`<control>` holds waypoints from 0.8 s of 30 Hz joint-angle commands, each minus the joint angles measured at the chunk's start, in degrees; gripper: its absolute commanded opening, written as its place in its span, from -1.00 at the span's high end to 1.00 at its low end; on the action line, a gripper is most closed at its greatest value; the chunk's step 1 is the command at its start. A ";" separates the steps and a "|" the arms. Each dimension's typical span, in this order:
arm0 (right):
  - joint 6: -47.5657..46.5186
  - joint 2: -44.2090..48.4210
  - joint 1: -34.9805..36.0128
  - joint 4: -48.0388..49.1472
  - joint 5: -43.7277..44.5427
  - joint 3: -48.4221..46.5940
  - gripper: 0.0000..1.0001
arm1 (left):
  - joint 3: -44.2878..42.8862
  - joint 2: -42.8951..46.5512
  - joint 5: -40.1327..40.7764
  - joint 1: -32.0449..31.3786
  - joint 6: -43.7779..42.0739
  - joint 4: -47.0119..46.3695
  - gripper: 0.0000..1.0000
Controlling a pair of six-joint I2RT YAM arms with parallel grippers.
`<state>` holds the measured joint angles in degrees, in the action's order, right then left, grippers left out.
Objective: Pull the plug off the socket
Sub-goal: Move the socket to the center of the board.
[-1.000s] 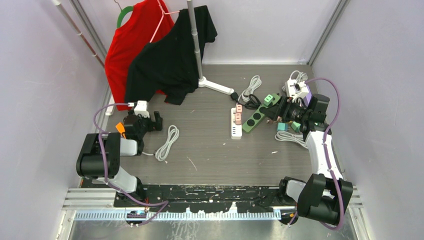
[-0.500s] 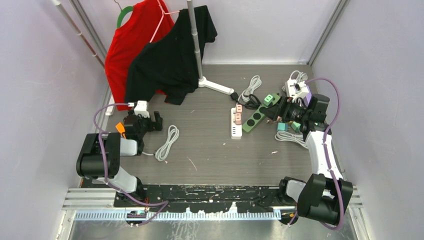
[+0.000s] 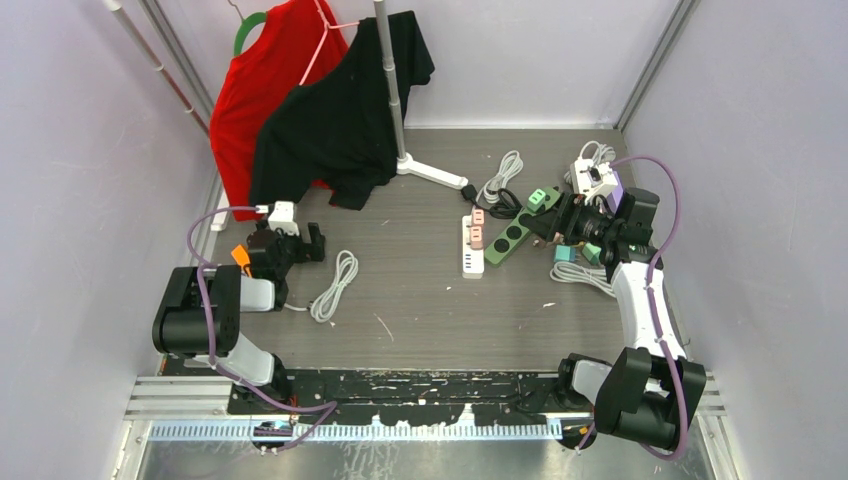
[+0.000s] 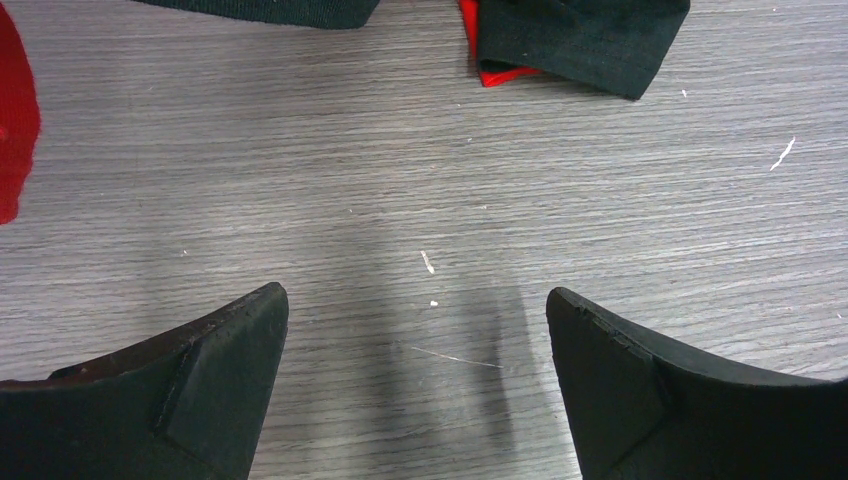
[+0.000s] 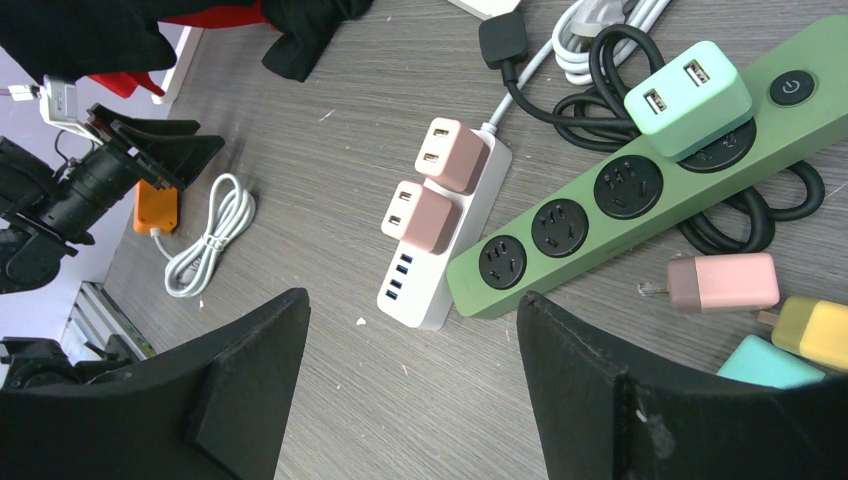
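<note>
Nearest, the left fingers [image 4: 230,340] stand spread wide over the bare, grey wood-grain table [image 4: 500,200], gripping nothing. The right fingers [image 5: 250,350], matte black wedges, are likewise parted and empty, hovering short of the strips. Ahead of them, at twelve o'clock, a glossy white strip [image 5: 430,275] carries two boxy pink plugs [image 5: 450,155]. At two o'clock a long green strip [image 5: 585,210] has a rounded mint plug [image 5: 688,97] seated near its far end. Three loose adapters [image 5: 722,283] lie at three o'clock, so some pulling looks done. I judge the seated plugs remain to be pulled, with none yet grasped.
</note>
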<state>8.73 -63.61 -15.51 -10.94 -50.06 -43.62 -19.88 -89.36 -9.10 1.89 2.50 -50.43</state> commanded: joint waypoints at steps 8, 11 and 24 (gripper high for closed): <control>-0.30 1.54 -0.13 1.40 -0.56 -2.29 -0.62 | -0.95 0.82 -0.63 0.21 -0.44 -2.30 -0.99; -0.21 1.53 -0.11 1.36 -0.85 -2.44 -0.62 | -0.96 0.78 -0.65 0.23 -0.39 -2.33 -0.99; -0.95 1.80 -0.13 1.06 -0.87 -2.34 -0.62 | -1.11 0.70 -0.58 0.22 -0.39 -2.14 -0.99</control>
<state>8.73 -63.61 -15.51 -10.96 -50.15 -43.62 -19.88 -89.36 -9.10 1.89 2.50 -50.39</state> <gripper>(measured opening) 0.809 0.996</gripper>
